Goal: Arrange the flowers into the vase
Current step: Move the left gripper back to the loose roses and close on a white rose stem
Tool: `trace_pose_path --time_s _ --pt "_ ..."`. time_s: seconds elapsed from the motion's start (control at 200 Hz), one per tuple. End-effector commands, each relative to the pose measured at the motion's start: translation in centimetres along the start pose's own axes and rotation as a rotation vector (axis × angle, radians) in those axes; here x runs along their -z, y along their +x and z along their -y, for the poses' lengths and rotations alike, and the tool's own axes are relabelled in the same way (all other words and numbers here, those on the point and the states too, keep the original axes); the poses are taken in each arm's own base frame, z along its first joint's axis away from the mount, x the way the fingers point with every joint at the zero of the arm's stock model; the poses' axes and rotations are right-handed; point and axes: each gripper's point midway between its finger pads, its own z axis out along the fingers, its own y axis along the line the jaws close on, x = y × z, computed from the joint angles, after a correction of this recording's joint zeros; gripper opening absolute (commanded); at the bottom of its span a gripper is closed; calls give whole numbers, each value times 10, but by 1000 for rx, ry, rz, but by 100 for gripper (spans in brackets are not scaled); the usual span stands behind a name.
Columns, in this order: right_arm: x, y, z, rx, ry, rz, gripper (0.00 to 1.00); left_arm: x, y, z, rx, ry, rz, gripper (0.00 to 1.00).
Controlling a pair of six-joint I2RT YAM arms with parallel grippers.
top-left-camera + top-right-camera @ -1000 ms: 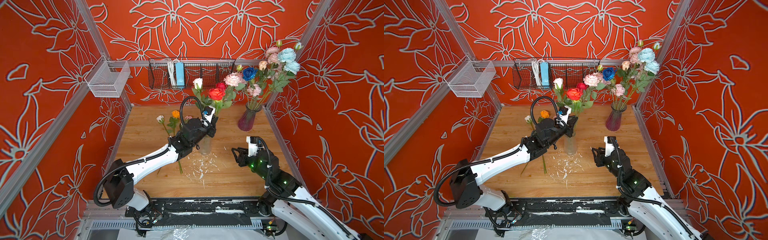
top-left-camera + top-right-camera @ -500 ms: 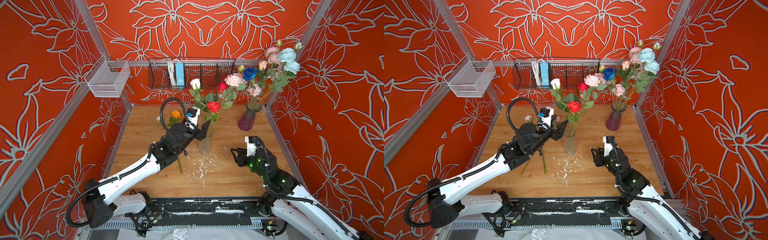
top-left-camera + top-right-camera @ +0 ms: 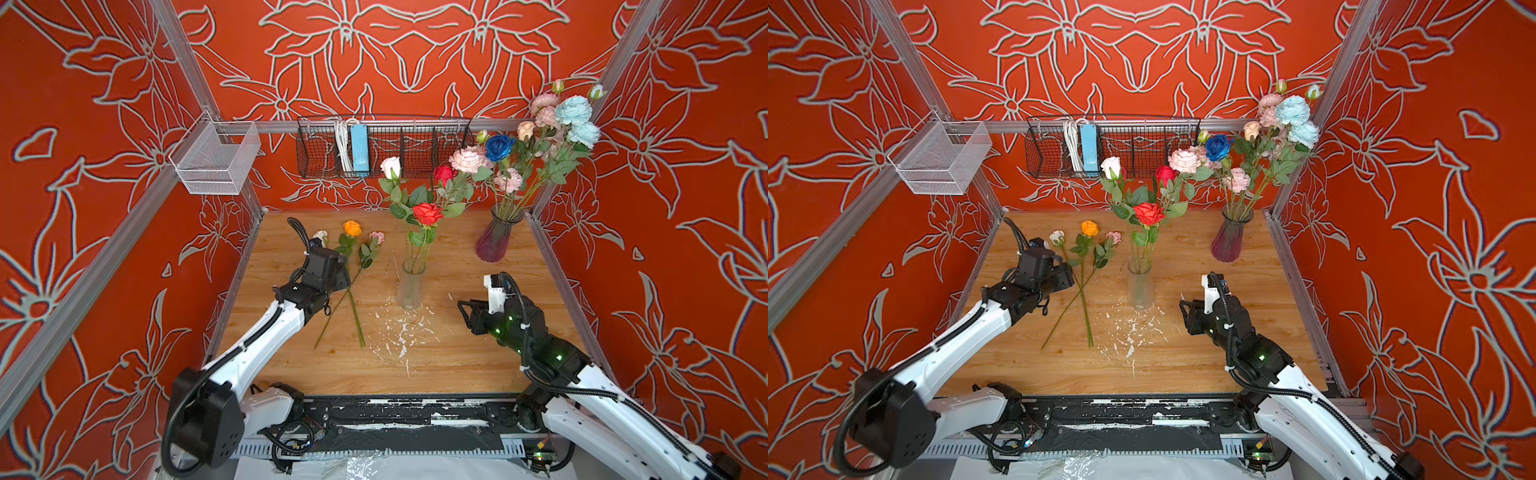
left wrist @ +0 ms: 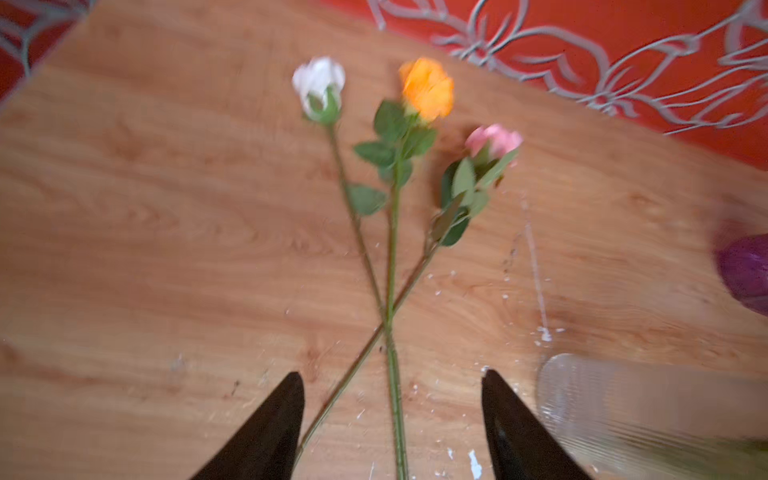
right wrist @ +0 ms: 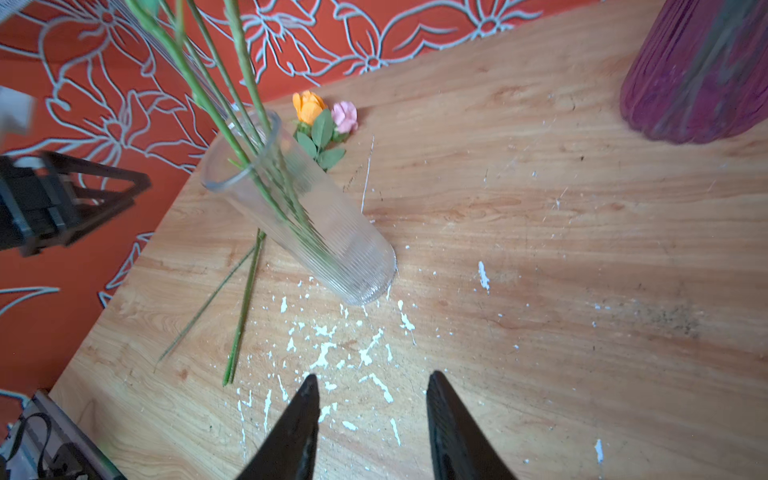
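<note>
Your clear ribbed vase (image 3: pixel 410 286) stands mid-table w/ several stems in it: red rose (image 3: pixel 428 213) lowest, white rose (image 3: pixel 391 167) and a darker red bloom (image 3: pixel 443 173) higher up. A pale pink peony (image 3: pixel 469 159) sits betw. that bunch and the bunch in the purple vase (image 3: pixel 496 241) at back right; you can't tell from the top views which vase its stem enters. Three more flowers (image 4: pixel 390 266) lie flat on the table (image 3: pixel 457 365) left of the clear vase, stems crossed: white bud (image 3: pixel 1057 237), orange rose (image 3: pixel 352 227), pink bud (image 3: pixel 377 237). In the top left view the white bud's stem runs under the left wrist housing. The right wrist view shows only the orange and pink heads past the glass, and cuts off every bloom in the clear vase, stems only. Left wrist view is motion-blurred: clear vase is a smear at the edge, purple vase clipped, stem ends run out of frame. Left gripper (image 4: pixel 392 374) hangs over the crossed stems, jaws spread wide, nothing betw. them; in both top views its fingers are hard to make out, black on black under the wrist. Right gripper (image 5: pixel 372 376) sits near the clear vase on its right, apart from it, jaws partly spread, empty, over white flecks (image 3: pixel 399 332) on the wood. On the back wall a black wire basket (image 3: pixel 415 149) holds a blue power strip (image 3: pixel 359 147) and white cable (image 3: pixel 341 143); any print on the strip is too small to read.
</note>
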Motion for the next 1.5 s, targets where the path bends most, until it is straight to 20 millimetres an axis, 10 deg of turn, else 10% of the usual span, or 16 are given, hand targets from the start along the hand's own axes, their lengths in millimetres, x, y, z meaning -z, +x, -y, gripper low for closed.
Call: trace_pose_path --time_s 0.0,0.445,0.796,0.926,1.176,1.491 --pt "-3 2 -3 -33 -23 -5 43 -23 16 -6 108 -11 -142 61" --pt "-3 8 4 -16 2 -14 43 -122 6 -9 133 -170 -376 43" --pt "-3 10 4 -12 -5 -13 43 -150 17 -18 139 -246 -424 37" --pt "-2 10 4 -14 -9 -8 43 -158 27 -17 120 -248 -474 20" --pt "5 5 4 -17 -11 12 43 -135 14 -16 111 -227 -427 0" --pt "6 3 -2 -25 -34 7 43 -46 -11 5 167 -18 -288 0"
